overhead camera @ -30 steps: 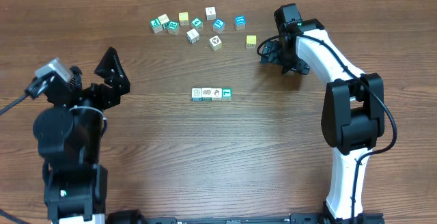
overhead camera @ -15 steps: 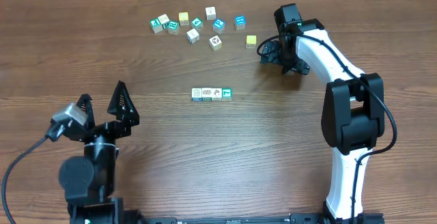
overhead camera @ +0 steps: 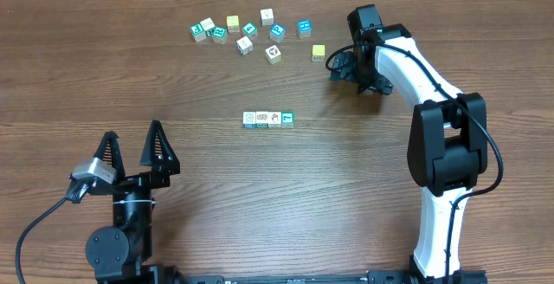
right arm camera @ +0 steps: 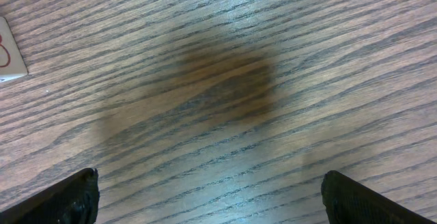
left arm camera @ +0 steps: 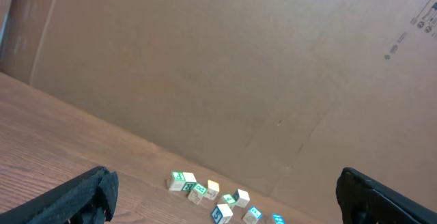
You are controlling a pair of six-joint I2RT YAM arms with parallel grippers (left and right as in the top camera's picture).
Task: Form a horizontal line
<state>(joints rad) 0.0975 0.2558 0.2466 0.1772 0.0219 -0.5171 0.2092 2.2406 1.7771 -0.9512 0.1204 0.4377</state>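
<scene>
1. Looking down from the overhead camera: a brown wooden table (overhead camera: 260, 197) fills the view. Near its middle lies the row of cubes (overhead camera: 268, 119), four tiny cubes touching edge to edge in a straight left-to-right line. Three have white picture faces, and the one at the right end is teal. At the far edge is a scatter of loose cubes (overhead camera: 247, 33) in white, teal and yellow. One yellow cube (overhead camera: 318, 52) sits off to the right of that scatter. The left claw (overhead camera: 132, 145) is at the near left, well apart from the row, with its two black fingers spread wide and pointing toward the far edge. The right claw (overhead camera: 342, 66), on a white and black arm, hangs low over the table just beside the yellow cube. The row is well apart from it too.

2. Left wrist camera: the left claw (left arm camera: 225, 197) shows as two dark fingertips in the bottom corners, spread wide with nothing between them. Ahead are the loose cubes (left arm camera: 212, 193) and a tall cardboard wall (left arm camera: 239, 67).

3. Right wrist camera: the right claw (right arm camera: 208, 197) shows as dark fingertips in both bottom corners, spread wide and holding nothing, close over the wood grain. A dark shadow (right arm camera: 225, 80) lies on the wood. The corner of a white cube (right arm camera: 8, 53) with a red mark shows at the left edge.
</scene>
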